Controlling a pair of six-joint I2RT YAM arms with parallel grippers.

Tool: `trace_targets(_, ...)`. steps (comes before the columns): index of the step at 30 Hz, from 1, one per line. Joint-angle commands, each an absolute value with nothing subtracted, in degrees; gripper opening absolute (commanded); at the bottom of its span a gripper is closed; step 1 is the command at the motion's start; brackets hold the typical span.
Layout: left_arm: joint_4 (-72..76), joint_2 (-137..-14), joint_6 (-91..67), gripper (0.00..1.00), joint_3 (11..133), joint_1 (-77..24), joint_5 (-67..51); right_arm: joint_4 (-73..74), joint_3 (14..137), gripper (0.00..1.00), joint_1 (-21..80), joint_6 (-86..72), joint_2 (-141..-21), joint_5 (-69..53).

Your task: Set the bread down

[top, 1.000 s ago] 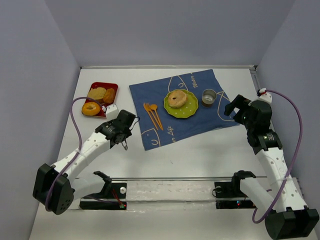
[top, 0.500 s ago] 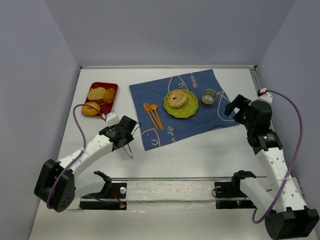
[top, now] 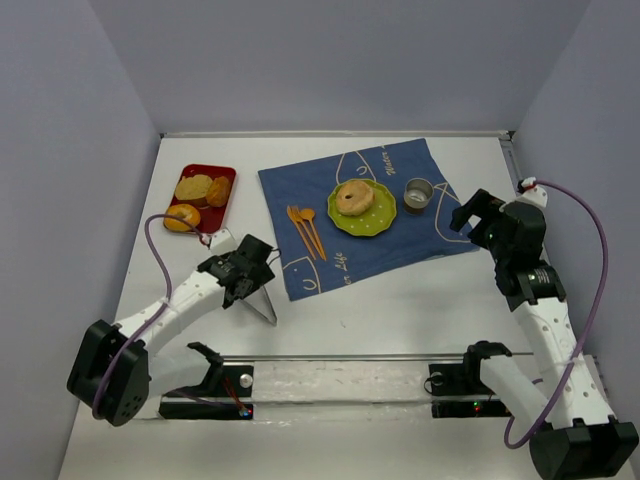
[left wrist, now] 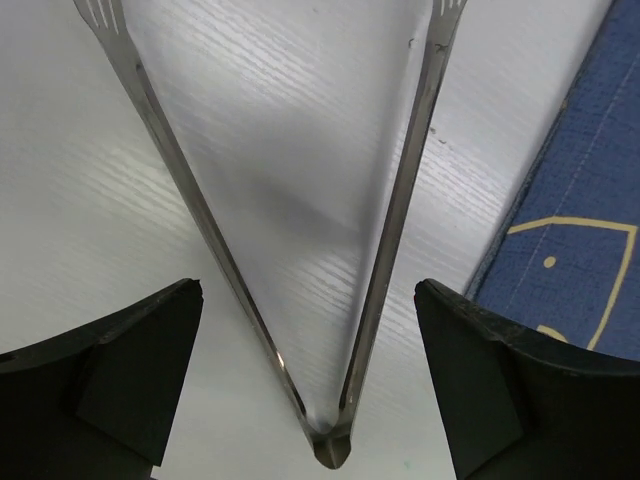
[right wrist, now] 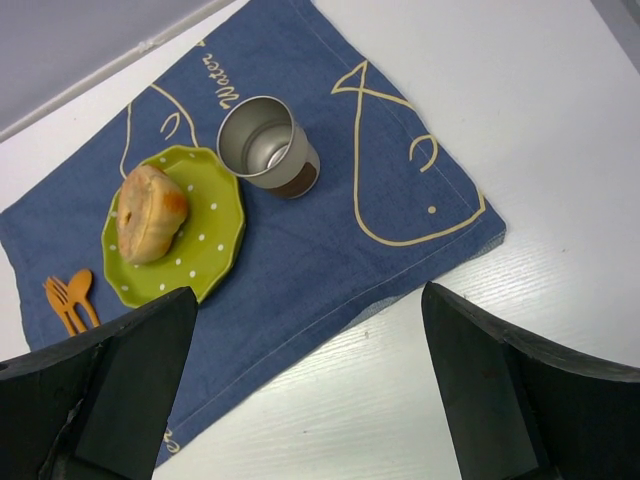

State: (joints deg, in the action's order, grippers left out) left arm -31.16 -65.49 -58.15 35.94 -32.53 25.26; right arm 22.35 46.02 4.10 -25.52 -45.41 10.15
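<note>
Bread (right wrist: 150,212) sits on the green plate (right wrist: 210,245), apparently delivered; left tool (left wrist: 308,290) gapes wide, tongs (left wrist: 395,220) lying loose within it.

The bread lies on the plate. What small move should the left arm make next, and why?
Probably lift the left gripper up and away from the tongs. The bread sits on the green plate, and the gripper stands open with the tongs lying loose between its fingers, so the tongs look released.

Bread (top: 352,197) on plate (top: 379,223), cup (top: 418,192) right.
</note>
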Motion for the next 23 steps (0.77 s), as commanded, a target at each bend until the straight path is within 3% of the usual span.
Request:
trace_targets(1,-35.4,-61.4,-57.8,0.99,44.3,-32.7,29.3,21.1,46.0,1.0,4.0,-25.8,-44.0,11.8)
trace_targets(7,-39.9,-56.0,-55.6,0.99,59.8,-32.9,39.9,21.5,46.2,1.0,4.0,-26.5,-44.1,12.9)
trace_targets(12,-29.5,-53.4,-46.6,0.99,63.6,-32.8,38.5,22.8,47.1,1.0,4.0,-26.8,-44.4,13.7)
trace_targets(23,-33.5,-53.7,-47.7,0.99,65.9,-32.9,42.4,23.6,47.2,1.0,4.0,-27.2,-43.2,15.4)
